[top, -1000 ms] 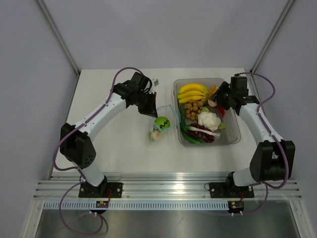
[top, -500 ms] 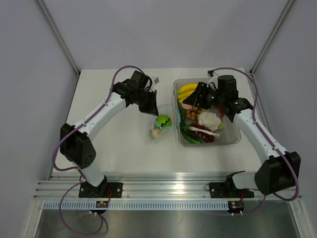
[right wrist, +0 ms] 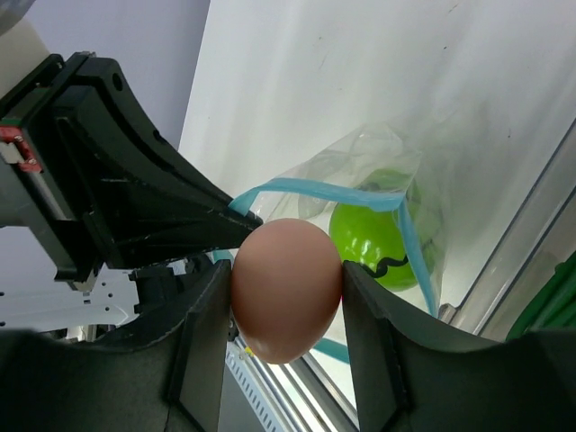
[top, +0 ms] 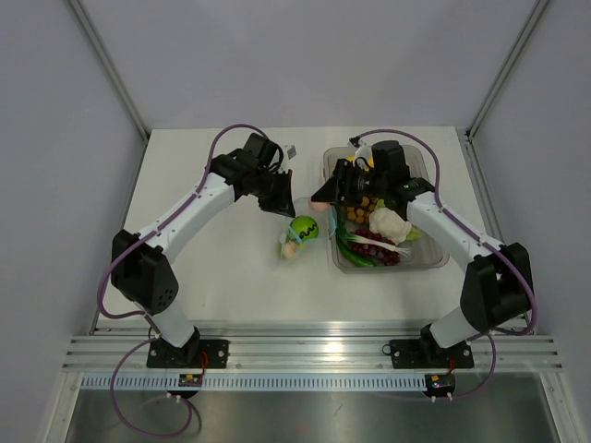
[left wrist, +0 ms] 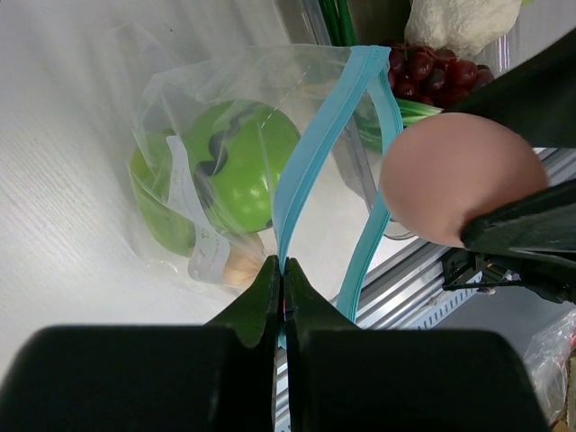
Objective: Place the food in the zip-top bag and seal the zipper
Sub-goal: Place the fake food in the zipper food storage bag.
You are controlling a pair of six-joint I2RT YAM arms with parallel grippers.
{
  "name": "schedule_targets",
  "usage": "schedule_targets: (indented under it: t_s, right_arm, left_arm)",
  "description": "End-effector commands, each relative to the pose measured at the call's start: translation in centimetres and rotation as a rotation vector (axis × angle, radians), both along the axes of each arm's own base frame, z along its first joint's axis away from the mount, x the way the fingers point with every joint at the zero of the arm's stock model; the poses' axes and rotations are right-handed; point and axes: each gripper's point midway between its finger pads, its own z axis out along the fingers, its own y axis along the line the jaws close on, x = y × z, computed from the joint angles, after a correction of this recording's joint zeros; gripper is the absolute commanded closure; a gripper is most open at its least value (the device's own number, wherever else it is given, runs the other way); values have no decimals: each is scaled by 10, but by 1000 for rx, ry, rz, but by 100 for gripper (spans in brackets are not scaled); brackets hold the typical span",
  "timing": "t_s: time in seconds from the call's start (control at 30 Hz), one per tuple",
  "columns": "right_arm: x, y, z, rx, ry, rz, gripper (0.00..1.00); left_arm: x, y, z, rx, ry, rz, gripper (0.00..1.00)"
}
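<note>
The zip-top bag [top: 297, 233] lies on the white table left of the tub, holding a bright green round piece [top: 303, 228] and a small pinkish piece [top: 292, 248]. My left gripper [top: 284, 199] is shut on the light-blue zipper [left wrist: 319, 135] and holds the bag's mouth open; its tips [left wrist: 281, 263] pinch one strip. The green piece [left wrist: 238, 162] shows through the plastic. My right gripper [top: 324, 196] is shut on a brown egg-shaped piece [right wrist: 286, 288] just above the open mouth. The egg also shows in the left wrist view [left wrist: 459, 175].
A rigid clear tub [top: 435, 255] stands right of the bag with bananas [top: 358, 169], cauliflower [top: 390, 222], dark grapes [top: 377, 247] and green stalks. Metal rails [top: 314, 337] run along the table's near edge. Grey walls enclose the table.
My right arm swung left from over the tub to the bag's mouth, carrying the egg-shaped piece. My left gripper and the bag have stayed put.
</note>
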Motion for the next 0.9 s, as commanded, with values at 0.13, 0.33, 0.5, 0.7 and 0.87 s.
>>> schedule_targets:
  t_s: [0.13,0.33,0.5,0.7,0.87]
  right_arm:
    - [11,21,13,58,-36,56,61]
    - [15,23,-11,-37,-6,31,59]
    - [14,32,-24,-99,1,44,24]
    - [20,29,-25,-125,-9,5,16]
    - [20,21,-19,-147,-28,-32,22]
  left_arm:
    - [-2,-9,28,-84,-77,-52,100]
    - [0,-9,32,-88,-83,-48,100]
    - [-1,-11,30,-97,-76,-51,100]
    - [0,-11,31,-99,-81,-53,100]
    - [1,-9,32,-97,-81,-48,100]
